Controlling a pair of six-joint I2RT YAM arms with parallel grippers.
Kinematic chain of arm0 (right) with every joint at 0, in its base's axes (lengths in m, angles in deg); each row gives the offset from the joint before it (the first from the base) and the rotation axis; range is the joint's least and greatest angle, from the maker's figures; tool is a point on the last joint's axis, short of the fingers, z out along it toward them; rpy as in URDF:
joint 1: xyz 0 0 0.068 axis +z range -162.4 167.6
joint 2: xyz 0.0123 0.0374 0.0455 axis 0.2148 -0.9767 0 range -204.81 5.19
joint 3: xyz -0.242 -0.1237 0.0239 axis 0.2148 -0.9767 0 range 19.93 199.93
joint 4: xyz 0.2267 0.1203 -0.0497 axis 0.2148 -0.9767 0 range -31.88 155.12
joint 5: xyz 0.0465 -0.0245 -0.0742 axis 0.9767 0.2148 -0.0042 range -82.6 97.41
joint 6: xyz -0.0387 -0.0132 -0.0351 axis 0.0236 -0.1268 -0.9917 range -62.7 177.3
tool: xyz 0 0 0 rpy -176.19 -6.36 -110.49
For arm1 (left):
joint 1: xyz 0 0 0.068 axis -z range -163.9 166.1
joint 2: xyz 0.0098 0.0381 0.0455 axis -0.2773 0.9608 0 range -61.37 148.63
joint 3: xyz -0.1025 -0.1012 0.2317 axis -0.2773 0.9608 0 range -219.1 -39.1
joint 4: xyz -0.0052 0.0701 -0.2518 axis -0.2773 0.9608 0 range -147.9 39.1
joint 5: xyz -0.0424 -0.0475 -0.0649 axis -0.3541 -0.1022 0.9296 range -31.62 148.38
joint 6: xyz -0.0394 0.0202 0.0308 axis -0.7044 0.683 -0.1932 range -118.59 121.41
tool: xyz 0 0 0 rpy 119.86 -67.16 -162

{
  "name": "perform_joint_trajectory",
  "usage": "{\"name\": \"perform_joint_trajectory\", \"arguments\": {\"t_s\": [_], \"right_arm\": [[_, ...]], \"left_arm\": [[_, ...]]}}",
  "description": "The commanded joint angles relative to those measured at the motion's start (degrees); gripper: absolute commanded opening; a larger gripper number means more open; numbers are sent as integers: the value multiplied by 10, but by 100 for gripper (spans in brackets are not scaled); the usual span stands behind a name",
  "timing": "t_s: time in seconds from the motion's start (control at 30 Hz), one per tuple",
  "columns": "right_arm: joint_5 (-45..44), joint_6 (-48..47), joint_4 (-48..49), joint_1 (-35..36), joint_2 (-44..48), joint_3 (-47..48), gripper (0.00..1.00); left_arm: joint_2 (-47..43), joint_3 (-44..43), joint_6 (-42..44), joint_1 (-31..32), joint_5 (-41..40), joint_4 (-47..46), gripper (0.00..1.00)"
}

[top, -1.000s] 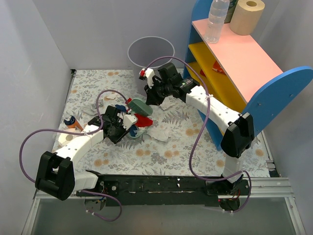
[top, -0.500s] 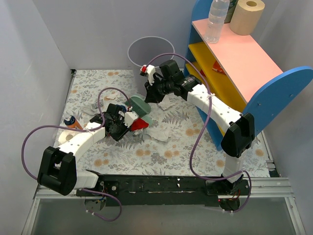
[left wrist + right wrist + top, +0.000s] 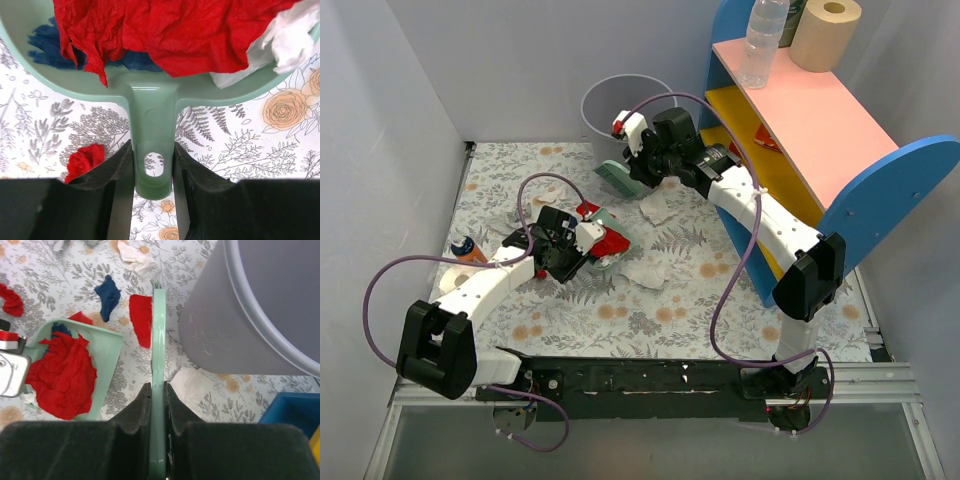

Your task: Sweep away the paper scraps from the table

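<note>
My left gripper (image 3: pixel 153 150) is shut on the handle of the mint-green dustpan (image 3: pixel 150 95), which rests on the table (image 3: pixel 650 310) left of centre (image 3: pixel 605 243). The pan holds red (image 3: pixel 175 30), dark blue (image 3: pixel 50 45) and white (image 3: pixel 290 40) paper scraps. My right gripper (image 3: pixel 158 390) is shut on the green hand brush (image 3: pixel 159 330), held edge-on above the cloth beside the bin (image 3: pixel 616 176). Loose scraps lie on the cloth: dark blue (image 3: pixel 107 295), red (image 3: pixel 141 317), white (image 3: pixel 192 385), another red (image 3: pixel 85 160), and white (image 3: pixel 645 270).
A grey round bin (image 3: pixel 630 105) stands at the table's far edge, close to the brush. The pink-topped blue and yellow shelf (image 3: pixel 800 120) stands on the right, bearing a bottle (image 3: pixel 763 40) and a paper roll (image 3: pixel 825 35). A small orange-capped object (image 3: pixel 468 248) lies far left.
My right gripper has lifted the brush from over the dustpan and carried it back toward the bin. The dustpan and left gripper have stayed nearly in place.
</note>
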Motion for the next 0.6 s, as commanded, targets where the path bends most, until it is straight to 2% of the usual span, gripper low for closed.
{"name": "perform_joint_trajectory", "arguments": {"t_s": [0.0,0.17,0.33,0.57], "right_arm": [[-35,-20,18,-12,49,6,1],[-63,-5,17,-50,120,-66,1],[-48,11,19,-94,185,-141,1],[-44,2,51,-98,254,-261,1]], "left_arm": [[-22,-44,-19,-4,-1,3,0],[-35,-67,-22,-11,-18,18,0],[-35,-105,-26,-24,-42,38,0],[-4,-224,-43,-40,-52,56,0]]}}
